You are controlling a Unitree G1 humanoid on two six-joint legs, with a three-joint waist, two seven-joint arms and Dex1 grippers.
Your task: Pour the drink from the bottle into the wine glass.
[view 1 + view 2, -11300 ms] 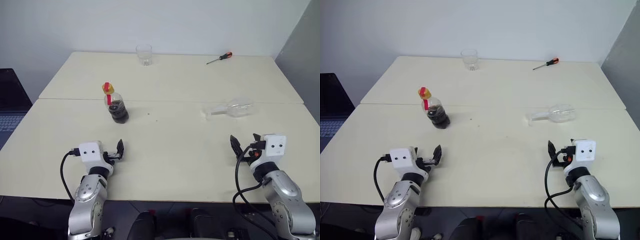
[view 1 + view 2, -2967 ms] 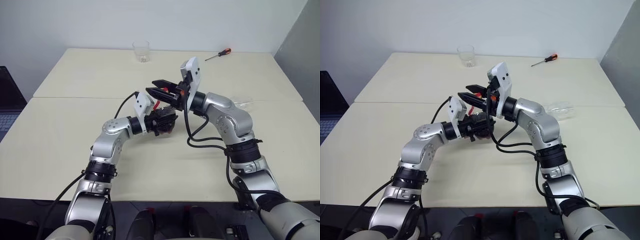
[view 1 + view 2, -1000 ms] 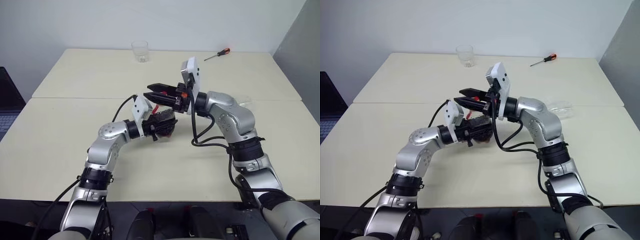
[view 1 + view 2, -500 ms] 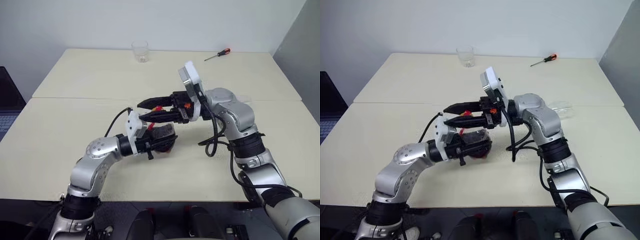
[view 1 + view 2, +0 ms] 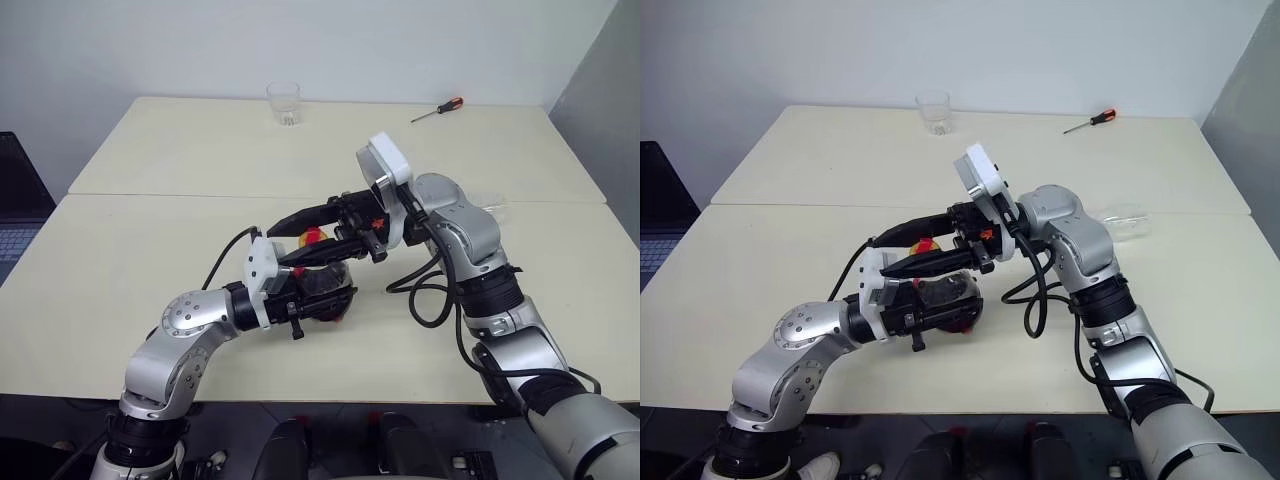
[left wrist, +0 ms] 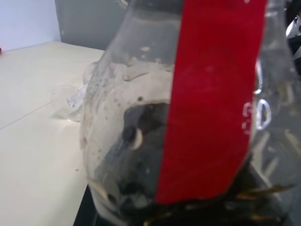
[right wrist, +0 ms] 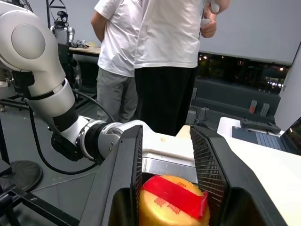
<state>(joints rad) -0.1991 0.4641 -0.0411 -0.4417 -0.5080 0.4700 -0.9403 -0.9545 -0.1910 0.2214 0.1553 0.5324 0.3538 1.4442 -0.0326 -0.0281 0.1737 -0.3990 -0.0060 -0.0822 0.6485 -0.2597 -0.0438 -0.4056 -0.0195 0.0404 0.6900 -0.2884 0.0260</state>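
Yellow and red, the cap sits between the two long black fingers of your right gripper, which stand a little apart on either side of it in the left eye view; whether they press on it you cannot tell. Below, your left gripper is clamped around the body of the bottle, held close in over the near half of the bench. The wine glass lies on its side behind your right arm, well apart from the bottle, and a tumbler and a screwdriver sit at the far edge. In the left wrist view the bottle's red label band is right up close, with the drink dark in the lower part and the wine glass seen beyond on the bench. In the right wrist view the cap rests low between the two ribbed pads, with people standing in the background. So: bottle grasped, cap on by the look of it, glass not yet stood up, nothing poured.
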